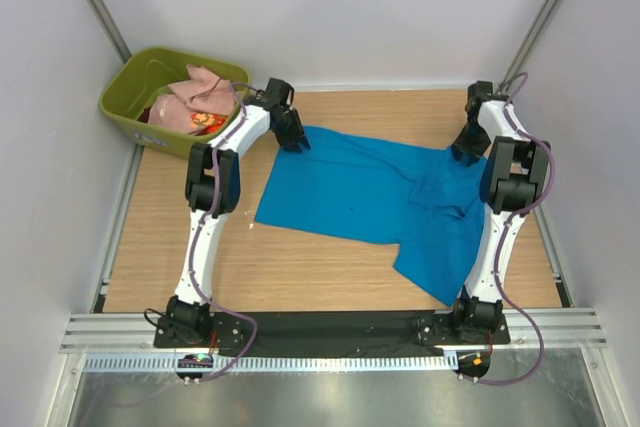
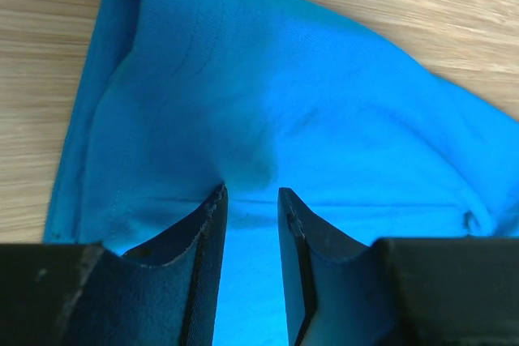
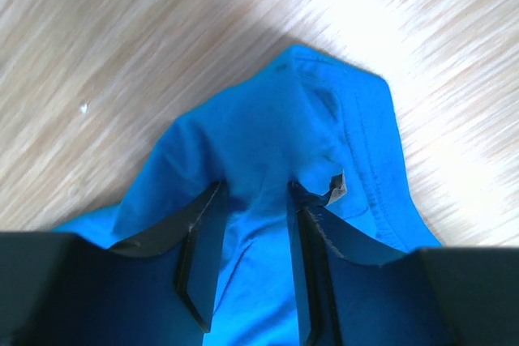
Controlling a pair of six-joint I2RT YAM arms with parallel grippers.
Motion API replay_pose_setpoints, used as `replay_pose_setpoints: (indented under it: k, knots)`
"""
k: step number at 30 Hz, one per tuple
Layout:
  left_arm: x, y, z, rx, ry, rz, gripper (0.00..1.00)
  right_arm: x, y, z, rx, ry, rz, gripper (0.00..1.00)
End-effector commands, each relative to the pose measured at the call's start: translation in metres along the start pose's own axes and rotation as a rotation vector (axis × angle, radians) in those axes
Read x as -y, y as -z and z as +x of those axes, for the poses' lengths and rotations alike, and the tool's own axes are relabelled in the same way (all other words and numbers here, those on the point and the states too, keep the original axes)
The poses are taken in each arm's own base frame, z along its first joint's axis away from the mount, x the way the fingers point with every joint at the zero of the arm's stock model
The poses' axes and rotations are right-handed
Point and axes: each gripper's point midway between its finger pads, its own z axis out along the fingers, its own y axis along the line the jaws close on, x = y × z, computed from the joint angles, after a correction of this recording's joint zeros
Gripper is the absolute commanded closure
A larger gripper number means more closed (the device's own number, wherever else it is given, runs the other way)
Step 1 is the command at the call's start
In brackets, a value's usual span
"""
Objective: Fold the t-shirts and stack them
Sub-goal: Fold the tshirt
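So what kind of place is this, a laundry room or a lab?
Most likely a robot test cell, not a laundry: plain white walls box in a wooden table, with two robot arms bolted at its near edge, handling a blue t-shirt.

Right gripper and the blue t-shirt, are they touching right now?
Touching. The right wrist view shows the blue t-shirt lying under and between the parted fingers of the right gripper, their tips resting on the cloth.
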Motion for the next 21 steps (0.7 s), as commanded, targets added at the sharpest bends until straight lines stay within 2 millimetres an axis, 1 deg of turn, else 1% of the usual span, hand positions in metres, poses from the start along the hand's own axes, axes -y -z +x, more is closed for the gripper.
replay_pose_setpoints:
  k: [1, 2, 3, 5, 6, 8, 9, 11, 13, 15, 17, 18, 19, 20, 21]
  knots:
    - [-0.037, 0.011, 0.003, 0.011, 0.017, -0.185, 0.66, 0.007, 0.026, 0.0, 0.012, 0.033, 0.007, 0.56]
    - [-0.048, 0.012, 0.008, 0.002, 0.004, -0.227, 0.66, 0.011, 0.035, -0.004, 0.025, 0.038, 0.015, 0.56]
    - [-0.052, 0.013, 0.012, -0.005, -0.003, -0.243, 0.66, 0.014, 0.04, -0.008, 0.034, 0.037, 0.027, 0.55]
    - [-0.065, 0.016, 0.02, -0.028, -0.016, -0.295, 0.66, 0.025, 0.046, -0.014, 0.048, 0.034, 0.069, 0.54]
    - [-0.075, 0.017, 0.027, -0.042, -0.019, -0.32, 0.66, 0.033, 0.044, -0.017, 0.047, 0.024, 0.082, 0.54]
    - [-0.085, 0.018, 0.032, -0.062, -0.004, -0.329, 0.66, 0.043, 0.041, -0.016, 0.031, 0.02, 0.103, 0.54]
    - [-0.095, 0.018, 0.037, -0.086, 0.019, -0.335, 0.66, 0.047, 0.039, -0.016, 0.028, 0.017, 0.111, 0.53]
    - [-0.1, 0.024, 0.035, -0.087, 0.031, -0.335, 0.66, 0.053, 0.039, -0.017, 0.033, 0.034, 0.133, 0.54]
    - [-0.1, 0.031, 0.033, -0.083, 0.024, -0.319, 0.66, 0.051, 0.039, -0.015, 0.034, 0.052, 0.117, 0.53]
    - [-0.097, 0.037, 0.029, -0.067, 0.019, -0.311, 0.64, 0.051, 0.042, -0.013, 0.036, 0.065, 0.11, 0.53]
    - [-0.087, 0.045, 0.024, -0.051, 0.01, -0.284, 0.61, 0.05, 0.05, -0.014, 0.044, 0.078, 0.101, 0.53]
    - [-0.085, 0.048, 0.024, -0.053, 0.008, -0.279, 0.57, 0.049, 0.054, -0.013, 0.041, 0.077, 0.089, 0.53]
    - [-0.08, 0.051, 0.022, -0.05, 0.006, -0.267, 0.55, 0.048, 0.066, -0.016, 0.056, 0.069, 0.07, 0.53]
    - [-0.072, 0.059, 0.016, -0.038, 0.001, -0.241, 0.54, 0.047, 0.073, -0.013, 0.045, 0.058, 0.056, 0.53]
    - [-0.066, 0.063, 0.015, -0.035, 0.0, -0.226, 0.52, 0.042, 0.079, -0.007, 0.027, 0.047, 0.014, 0.53]
